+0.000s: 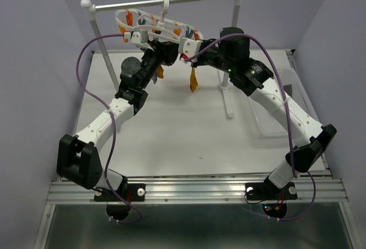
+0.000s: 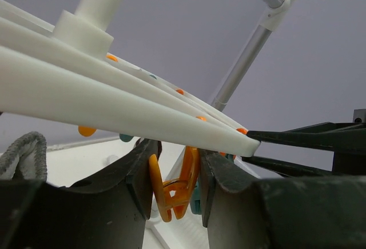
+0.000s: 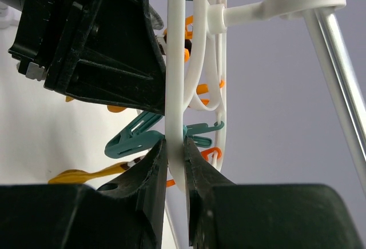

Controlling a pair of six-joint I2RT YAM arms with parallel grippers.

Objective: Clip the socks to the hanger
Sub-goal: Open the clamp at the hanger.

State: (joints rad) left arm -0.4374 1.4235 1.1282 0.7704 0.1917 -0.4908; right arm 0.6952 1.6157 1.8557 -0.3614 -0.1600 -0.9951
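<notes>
The white hanger [image 1: 150, 20] hangs by its hook from the rail, orange and teal clips dangling under it. My left gripper [image 2: 174, 175] is shut on an orange clip [image 2: 171, 195] just below the frame, a finger pressing each clip handle. A grey sock [image 2: 26, 152] shows beside its left finger. My right gripper [image 3: 175, 152] is shut on the hanger's white rim [image 3: 175, 89], next to a teal clip [image 3: 134, 137]. A mustard sock [image 1: 194, 79] with dark cuff stripes hangs under the hanger's right end; this mustard sock [image 3: 80, 175] also shows in the right wrist view.
The metal rail [image 1: 166, 1] on white posts spans the back of the table, with a post foot [image 1: 229, 109] reaching forward. A clear plastic basket [image 1: 269, 117] lies at the right, under my right arm. Both arms meet beneath the hanger.
</notes>
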